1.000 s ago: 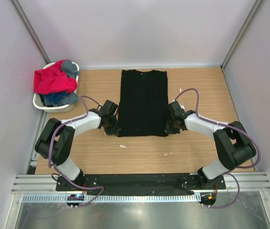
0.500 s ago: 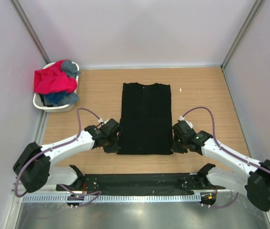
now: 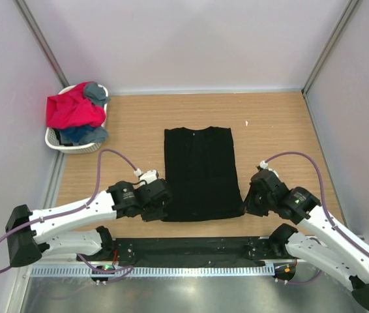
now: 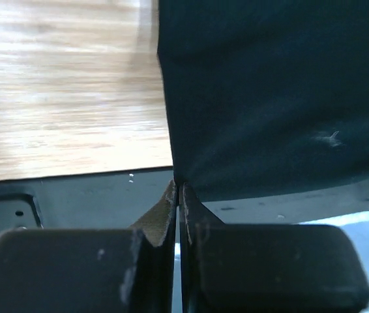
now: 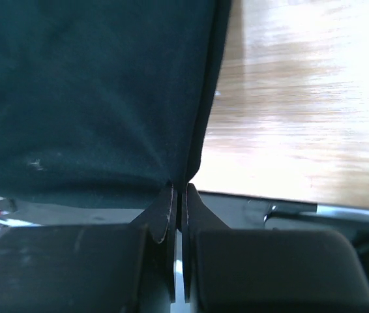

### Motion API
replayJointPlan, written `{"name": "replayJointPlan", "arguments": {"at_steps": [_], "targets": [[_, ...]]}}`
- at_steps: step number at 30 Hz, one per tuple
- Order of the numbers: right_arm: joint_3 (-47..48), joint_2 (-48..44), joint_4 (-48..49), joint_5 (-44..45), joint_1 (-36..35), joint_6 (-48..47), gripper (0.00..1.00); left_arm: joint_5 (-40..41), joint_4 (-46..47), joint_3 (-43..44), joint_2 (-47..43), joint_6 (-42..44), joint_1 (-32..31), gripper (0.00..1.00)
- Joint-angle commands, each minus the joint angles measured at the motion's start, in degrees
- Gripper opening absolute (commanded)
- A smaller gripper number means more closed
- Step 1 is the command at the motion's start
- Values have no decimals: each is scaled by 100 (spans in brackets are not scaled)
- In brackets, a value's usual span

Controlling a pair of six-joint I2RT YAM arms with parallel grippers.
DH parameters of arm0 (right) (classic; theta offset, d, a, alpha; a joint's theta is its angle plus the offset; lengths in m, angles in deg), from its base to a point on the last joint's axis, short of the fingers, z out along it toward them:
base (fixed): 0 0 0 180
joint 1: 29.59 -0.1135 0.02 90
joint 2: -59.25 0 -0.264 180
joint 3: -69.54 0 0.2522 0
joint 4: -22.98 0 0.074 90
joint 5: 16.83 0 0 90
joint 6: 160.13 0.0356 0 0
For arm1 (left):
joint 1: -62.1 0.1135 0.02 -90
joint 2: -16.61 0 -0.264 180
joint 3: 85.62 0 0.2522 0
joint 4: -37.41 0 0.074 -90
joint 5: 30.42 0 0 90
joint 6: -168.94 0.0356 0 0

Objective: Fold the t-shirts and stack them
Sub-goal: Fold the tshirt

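Nearest us, our left gripper (image 4: 178,189) and right gripper (image 5: 179,189) each pinch a near corner of the black t-shirt (image 3: 201,173), jaws closed on cloth. Its long axis runs straight away from us across the table (image 3: 276,124) — both arms equally close, one per side. Far left, the other tees (image 3: 73,111) sit heaped in the basket (image 3: 53,139).

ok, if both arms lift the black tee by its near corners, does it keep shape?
Probably not: the black tee is thin, its near edge held up off the table, so its middle would likely sag. Creases fan toward each pinch, suggesting it deforms easily. Likely light.
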Motion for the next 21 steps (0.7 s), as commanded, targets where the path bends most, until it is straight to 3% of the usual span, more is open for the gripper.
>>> {"name": "replayJointPlan", "arguments": {"at_steps": [1, 9, 21], "targets": [[857, 140, -515, 247, -20, 37, 1, 739, -910, 652, -133, -275, -39, 0], [2421, 983, -805, 1098, -20, -173, 1, 1487, -1694, 2435, 412, 191, 197, 0], [3398, 2416, -244, 2102, 42, -859, 1, 1006, -975, 3097, 1150, 1158, 1489, 0]]}}
